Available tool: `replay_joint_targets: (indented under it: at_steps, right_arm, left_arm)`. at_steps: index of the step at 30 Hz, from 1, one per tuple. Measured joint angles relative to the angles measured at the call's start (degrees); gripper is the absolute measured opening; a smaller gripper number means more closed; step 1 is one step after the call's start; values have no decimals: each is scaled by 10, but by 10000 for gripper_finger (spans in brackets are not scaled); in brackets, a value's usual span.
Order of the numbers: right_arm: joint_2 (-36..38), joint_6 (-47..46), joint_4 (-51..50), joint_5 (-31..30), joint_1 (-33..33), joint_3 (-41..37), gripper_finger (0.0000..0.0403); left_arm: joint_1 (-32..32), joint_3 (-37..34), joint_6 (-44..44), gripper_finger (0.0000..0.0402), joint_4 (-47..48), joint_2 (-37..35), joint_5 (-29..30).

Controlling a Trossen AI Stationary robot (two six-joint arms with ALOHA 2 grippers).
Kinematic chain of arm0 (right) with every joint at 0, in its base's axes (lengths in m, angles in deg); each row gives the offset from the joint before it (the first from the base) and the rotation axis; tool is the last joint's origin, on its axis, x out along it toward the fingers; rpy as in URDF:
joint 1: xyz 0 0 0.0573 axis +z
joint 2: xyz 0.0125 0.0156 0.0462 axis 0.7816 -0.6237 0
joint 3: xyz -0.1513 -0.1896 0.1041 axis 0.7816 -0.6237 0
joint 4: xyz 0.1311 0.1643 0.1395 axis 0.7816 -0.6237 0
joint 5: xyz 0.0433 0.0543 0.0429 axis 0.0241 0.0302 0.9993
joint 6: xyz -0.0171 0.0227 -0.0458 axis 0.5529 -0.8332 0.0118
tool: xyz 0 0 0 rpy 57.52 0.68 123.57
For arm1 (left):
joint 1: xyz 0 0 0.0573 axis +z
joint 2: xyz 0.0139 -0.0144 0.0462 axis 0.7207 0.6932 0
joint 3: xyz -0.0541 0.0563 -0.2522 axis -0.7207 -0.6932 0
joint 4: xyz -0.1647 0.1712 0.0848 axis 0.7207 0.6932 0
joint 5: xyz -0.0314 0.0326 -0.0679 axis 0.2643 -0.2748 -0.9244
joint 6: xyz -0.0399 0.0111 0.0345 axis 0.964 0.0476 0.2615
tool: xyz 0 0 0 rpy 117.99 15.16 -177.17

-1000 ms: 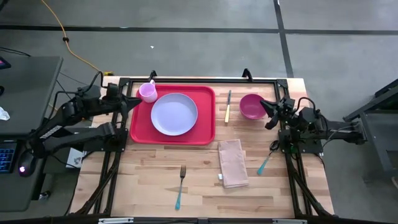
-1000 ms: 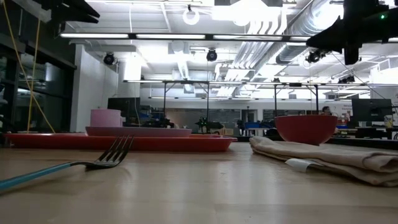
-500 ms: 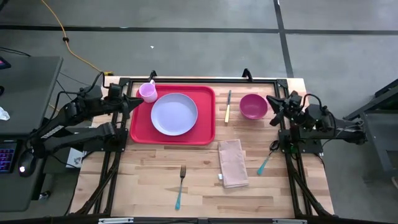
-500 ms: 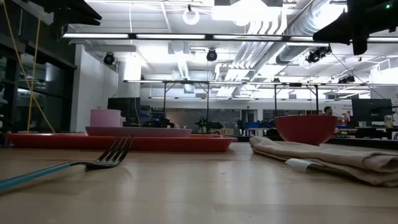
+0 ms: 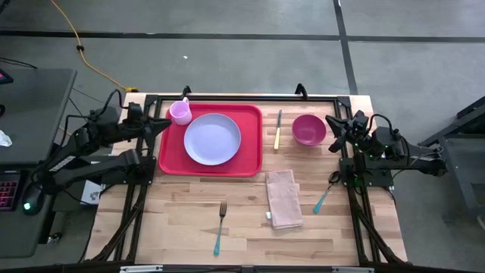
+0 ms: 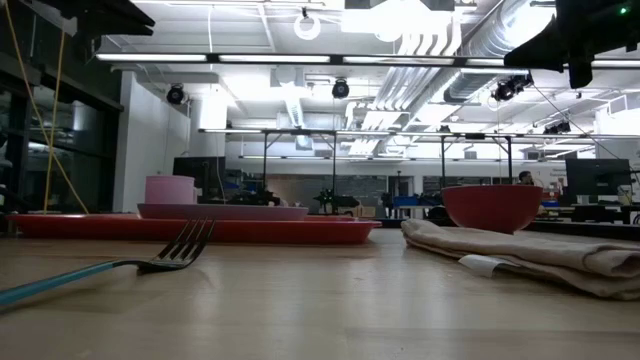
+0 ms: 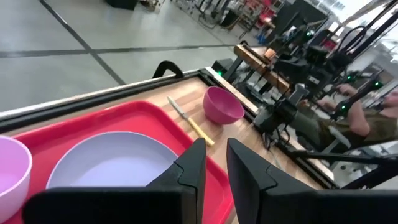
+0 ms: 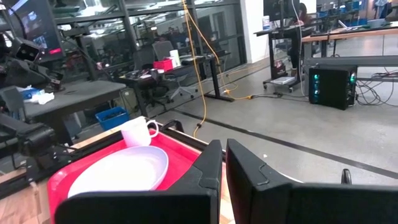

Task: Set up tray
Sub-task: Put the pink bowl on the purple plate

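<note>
We see the red tray [image 5: 211, 141] near the desk's far-left corner, carrying a lavender plate [image 5: 212, 139] and pink cup [image 5: 180, 112]. Both end effectors, left [image 5: 165, 126] and right [image 5: 332, 127], hover with fingers nearly pressed together. We judge a low reach could knock the cup or the bowl [image 5: 308, 130].

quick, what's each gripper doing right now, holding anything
Left gripper: slightly open, holding nothing, above the left edge of the tray.
Right gripper: shut, holding nothing, just right of the magenta bowl.
</note>
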Motion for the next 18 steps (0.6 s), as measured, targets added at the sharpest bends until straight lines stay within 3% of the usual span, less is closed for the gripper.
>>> replay_joint_targets:
  at_steps: [8,18]
  right_arm:
    - [0,-8,0,-1,0,0,0]
    - [0,-11,7,-1,0,0,0]
  left_arm:
    - [0,-75,26,94,-51,-62,-12]
    - [0,-111,26,94,-54,-88,-43]
